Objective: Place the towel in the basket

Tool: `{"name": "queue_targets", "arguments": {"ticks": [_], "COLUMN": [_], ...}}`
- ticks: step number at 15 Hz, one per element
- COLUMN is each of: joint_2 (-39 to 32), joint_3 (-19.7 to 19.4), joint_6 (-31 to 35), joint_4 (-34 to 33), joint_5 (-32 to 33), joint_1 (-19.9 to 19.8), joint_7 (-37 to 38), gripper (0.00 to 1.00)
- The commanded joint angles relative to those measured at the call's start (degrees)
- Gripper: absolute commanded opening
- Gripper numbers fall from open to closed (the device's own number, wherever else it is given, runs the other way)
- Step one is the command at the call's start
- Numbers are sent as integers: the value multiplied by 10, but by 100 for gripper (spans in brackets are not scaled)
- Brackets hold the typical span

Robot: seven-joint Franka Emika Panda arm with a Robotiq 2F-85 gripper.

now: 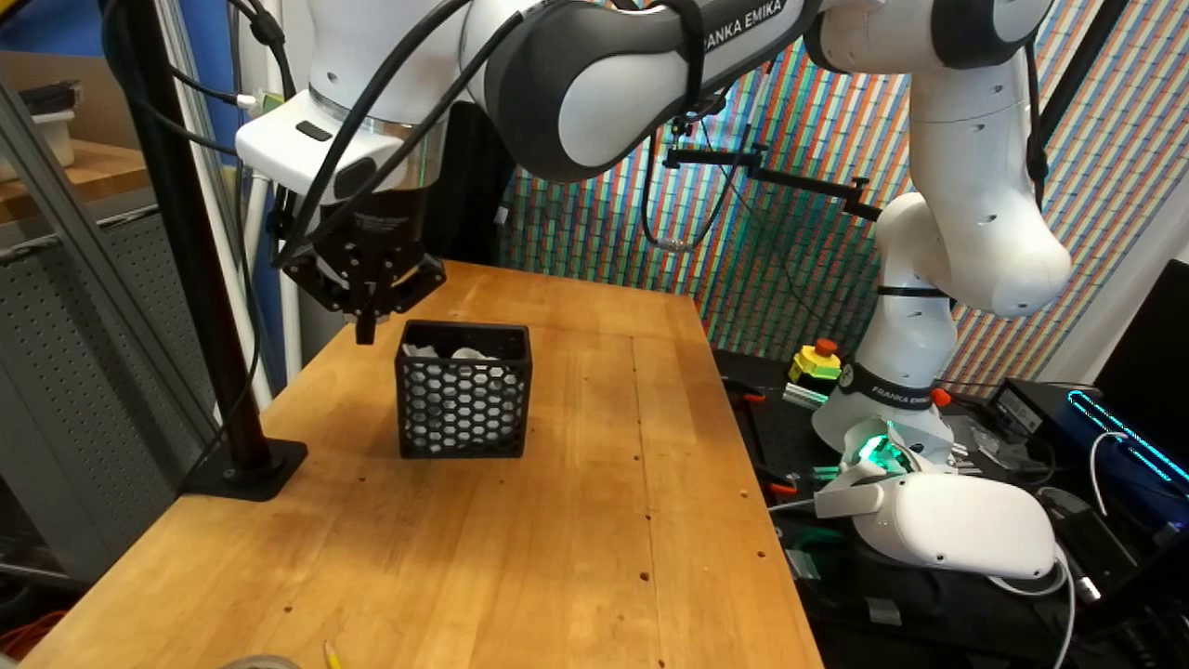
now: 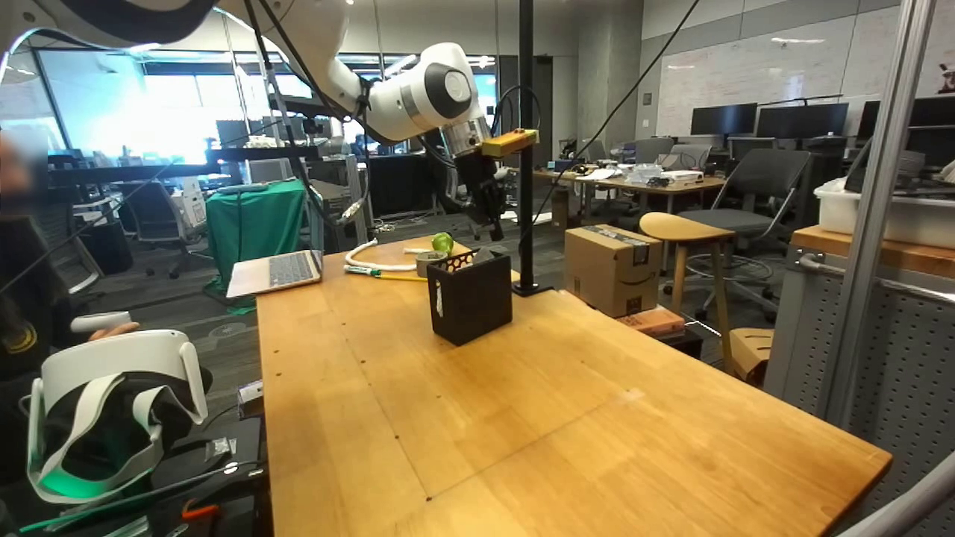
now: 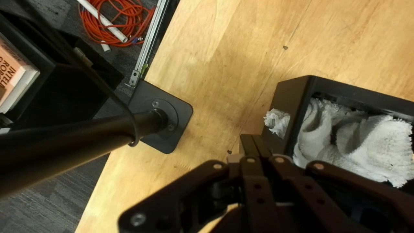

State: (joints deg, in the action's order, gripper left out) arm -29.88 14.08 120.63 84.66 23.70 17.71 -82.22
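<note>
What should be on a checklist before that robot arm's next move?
The white towel is in the black mesh basket: ok.
No towel sticks out: not ok, a bit bulges through one side.
The basket stands upright on the wooden table: ok.
The tool is empty: ok, shut on nothing.
The tool is apart from the basket: ok, gap visible in both exterior views.
Safe room beside the black pole: cannot tell.

Looks down on a pale wooden surface (image 3: 226,64). Has black jointed fingers (image 3: 248,145) pressed together at lower centre; at right, a black box-shaped basket (image 3: 291,94) holding a crumpled, fuzzy cream-white towel (image 3: 376,145), poking partly through a side opening; at left, a round black pole (image 3: 97,135).
</note>
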Motion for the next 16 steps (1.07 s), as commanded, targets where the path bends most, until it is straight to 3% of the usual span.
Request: {"name": "queue_targets", "arguments": {"ticks": [1, 16], "joint_2": [7, 120], "joint_3": [-7, -2], "joint_6": [-11, 37], "joint_4": [-2, 169], "joint_5": [3, 11], "joint_1": [14, 3], "joint_7": [14, 116], "gripper": [5, 5]}}
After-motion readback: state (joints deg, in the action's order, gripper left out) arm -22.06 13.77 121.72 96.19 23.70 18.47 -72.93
